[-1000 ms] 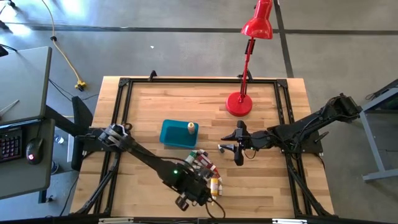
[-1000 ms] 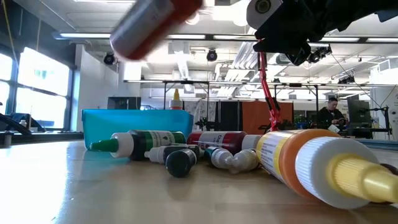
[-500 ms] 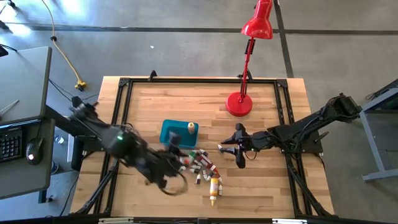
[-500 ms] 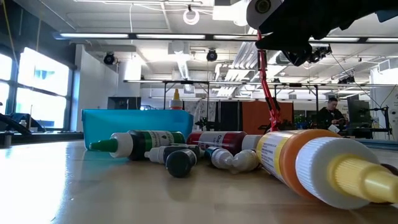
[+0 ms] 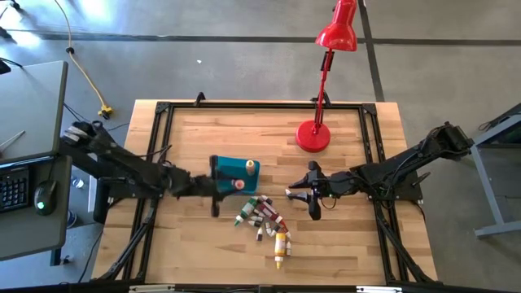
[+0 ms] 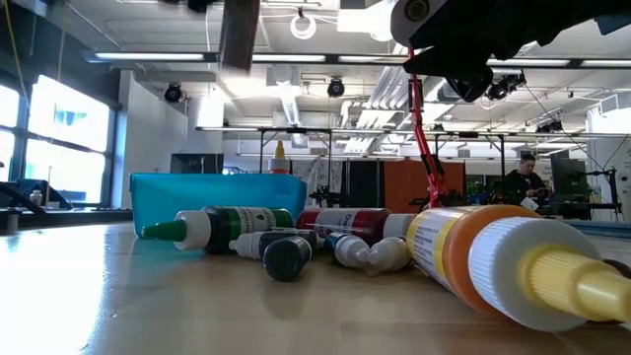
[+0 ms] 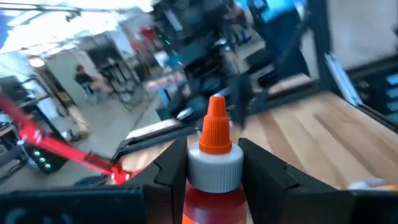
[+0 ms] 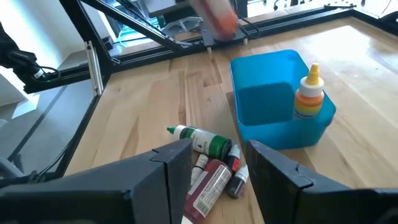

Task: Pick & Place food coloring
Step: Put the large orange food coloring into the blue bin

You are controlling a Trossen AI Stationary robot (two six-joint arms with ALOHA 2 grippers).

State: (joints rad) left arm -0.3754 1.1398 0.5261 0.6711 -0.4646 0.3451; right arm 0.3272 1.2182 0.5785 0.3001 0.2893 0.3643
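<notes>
— What is the left gripper [image 5: 230,185] carrying?
— It is clenching a red bottle [image 7: 211,177] over the blue tub [image 5: 222,169].
— And the right gripper [image 5: 305,193]?
— Waiting released at three o'clock of the bottle pile [image 5: 264,218].

The wooden desk [image 5: 203,130] stands on a grey concrete floor [image 5: 244,65] crossed by dark lines. A red lamp [image 5: 324,81] rises from its round base on the desk. Beside the desk, on the side away from the lamp, a grey side table [image 5: 28,155] carries a keyboard [image 5: 12,189] and a mouse [image 5: 43,197]. A yellow cable [image 5: 81,61] trails over the floor beyond that table. In the low view, large windows [image 6: 49,148] brighten the hall, strip lights [image 6: 325,57] line the ceiling, and a person [image 6: 520,182] sits far off.
</notes>
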